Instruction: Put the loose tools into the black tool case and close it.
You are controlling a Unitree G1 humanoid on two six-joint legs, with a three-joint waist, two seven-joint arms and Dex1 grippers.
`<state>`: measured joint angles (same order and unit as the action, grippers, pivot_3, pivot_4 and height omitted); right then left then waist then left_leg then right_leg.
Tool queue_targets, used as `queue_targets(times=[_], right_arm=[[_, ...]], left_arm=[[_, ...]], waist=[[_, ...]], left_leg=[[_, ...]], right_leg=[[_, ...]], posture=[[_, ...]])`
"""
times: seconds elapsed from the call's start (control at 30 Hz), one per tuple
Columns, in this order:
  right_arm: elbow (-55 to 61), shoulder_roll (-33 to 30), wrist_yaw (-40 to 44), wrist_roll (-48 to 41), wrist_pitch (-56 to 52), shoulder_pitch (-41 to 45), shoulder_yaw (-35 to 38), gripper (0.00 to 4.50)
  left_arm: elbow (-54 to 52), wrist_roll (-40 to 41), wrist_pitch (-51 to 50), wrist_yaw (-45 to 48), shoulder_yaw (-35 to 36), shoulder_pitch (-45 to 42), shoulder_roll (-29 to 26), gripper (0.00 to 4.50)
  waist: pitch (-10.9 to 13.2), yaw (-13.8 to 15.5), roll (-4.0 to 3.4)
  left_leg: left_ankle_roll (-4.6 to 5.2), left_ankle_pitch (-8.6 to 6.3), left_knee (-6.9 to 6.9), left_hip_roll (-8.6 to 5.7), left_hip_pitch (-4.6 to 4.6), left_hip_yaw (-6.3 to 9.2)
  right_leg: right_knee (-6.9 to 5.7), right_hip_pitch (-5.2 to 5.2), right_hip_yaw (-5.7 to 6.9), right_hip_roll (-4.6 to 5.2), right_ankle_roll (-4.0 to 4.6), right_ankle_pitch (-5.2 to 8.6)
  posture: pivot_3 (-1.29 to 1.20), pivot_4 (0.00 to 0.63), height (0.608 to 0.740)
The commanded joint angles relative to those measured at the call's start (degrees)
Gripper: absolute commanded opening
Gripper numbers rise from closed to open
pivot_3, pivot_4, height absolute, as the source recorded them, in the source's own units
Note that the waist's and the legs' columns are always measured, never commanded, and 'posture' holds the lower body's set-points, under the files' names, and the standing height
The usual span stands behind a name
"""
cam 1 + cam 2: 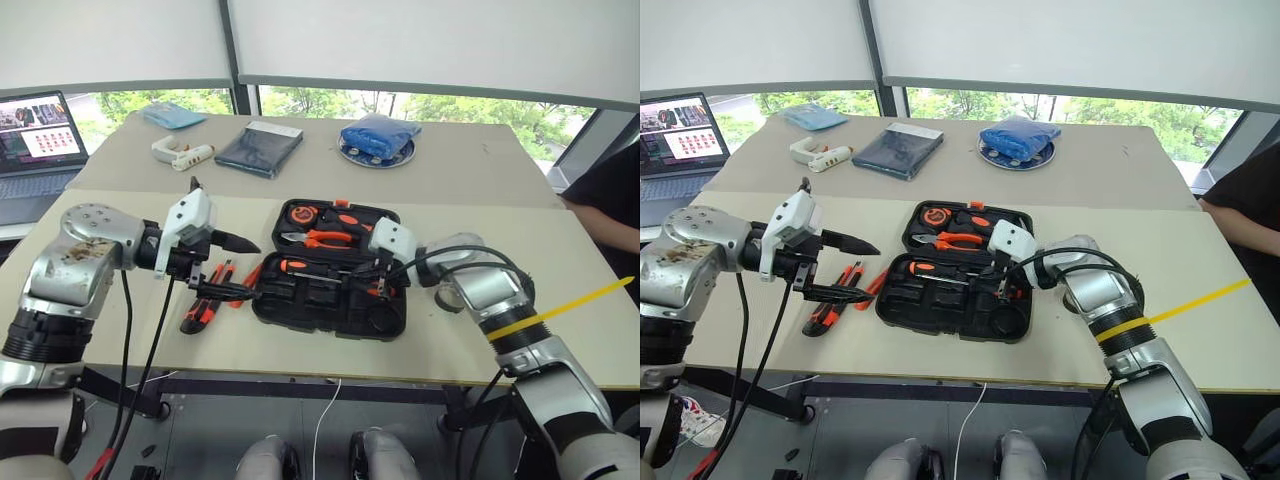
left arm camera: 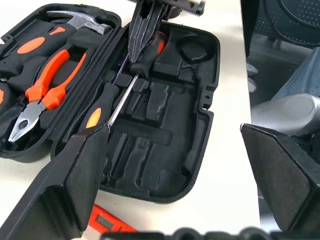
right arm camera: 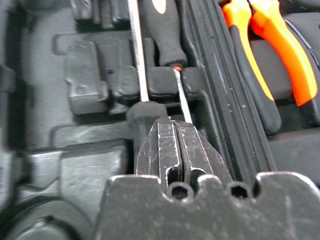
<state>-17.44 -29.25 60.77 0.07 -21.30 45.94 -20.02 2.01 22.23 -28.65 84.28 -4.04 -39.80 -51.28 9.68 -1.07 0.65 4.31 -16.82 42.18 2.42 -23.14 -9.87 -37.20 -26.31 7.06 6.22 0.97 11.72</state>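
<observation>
Black tool case (image 1: 330,300) open on bench (image 1: 560,300), right gripper (image 3: 176,150) fingers clenched empty over two screwdrivers (image 2: 100,107) in tray, left gripper (image 1: 228,268) fingers spread, utility knife (image 1: 203,305) beside case.

left arm (image 1: 75,260): silver metal shells, scuffed and stained, black ribbed joint, at left of frame
left gripper (image 1: 222,262): white housing, black pointed fingers
right arm (image 1: 490,290): silver shells, black cables looped, yellow tape band
right gripper (image 3: 175,150): scratched black fingers, hex screws
</observation>
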Motion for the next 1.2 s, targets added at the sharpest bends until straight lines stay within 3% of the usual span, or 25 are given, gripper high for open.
queue_targets(times=[0.03, 0.4, 0.97, 1.07, 1.2], right_arm=[[-0.26, 0.09, 0.21, 2.11, -0.03, -3.28, -2.38, 0.04], [6.89, 1.47, 0.14, -5.11, -8.9, 1.27, 5.77, 0.04], [5.39, 1.05, -0.15, 0.7, -6.03, -4.63, -2.21, 0.04], [8.56, 2.69, -0.74, -4.24, -5.91, -4.12, 3.24, 0.04], [16.95, 2.51, 0.33, -13.36, -12.86, -3.71, 11.2, 0.04]], left_arm=[[0.54, -0.93, 1.35, -0.77, 0.24, 0.09, -0.49, 4.5], [0.05, -1.13, 1.87, -2.29, 1.51, 3.01, -0.74, 4.5], [1.74, -2.31, 2.48, -2.65, 0.69, 1.9, -0.73, 4.5], [1.86, -3.02, 0.94, -5.72, 2.0, 3.59, -1.23, 4.5], [-1.34, 0.4, -4.9, -14.66, 10.21, 9.05, 0.25, 4.5]], waist=[[-0.02, 0.05, 0.02], [-0.04, 0.03, 0.06], [-0.06, -0.05, 0.08], [-0.1, 0.0, 0.15], [-0.08, -0.23, 0.13]], left_leg=[[0.0, 0.0, -0.01, 0.0, 0.04, 0.0], [0.0, 0.0, -0.04, 0.02, -0.07, 0.01], [-0.03, 0.01, -0.12, 0.02, 0.06, -0.03], [-0.03, 0.01, -0.12, 0.02, 0.12, -0.03], [-0.04, 0.02, -0.16, 0.04, 0.0, -0.02]], right_leg=[[0.0, 0.03, 0.0, 0.0, 0.0, 0.0], [0.01, -0.08, 0.01, 0.0, 0.12, -0.04], [0.01, -0.01, -0.01, -0.01, 0.04, 0.02], [0.01, 0.04, -0.02, -0.01, 0.04, 0.02], [0.0, -0.1, -0.04, 0.0, 0.26, -0.11]], posture=[[0.0, 0.15, 0.718], [0.0, 0.15, 0.718], [0.0, 0.15, 0.718], [0.0, 0.15, 0.718], [0.0, 0.15, 0.718]])
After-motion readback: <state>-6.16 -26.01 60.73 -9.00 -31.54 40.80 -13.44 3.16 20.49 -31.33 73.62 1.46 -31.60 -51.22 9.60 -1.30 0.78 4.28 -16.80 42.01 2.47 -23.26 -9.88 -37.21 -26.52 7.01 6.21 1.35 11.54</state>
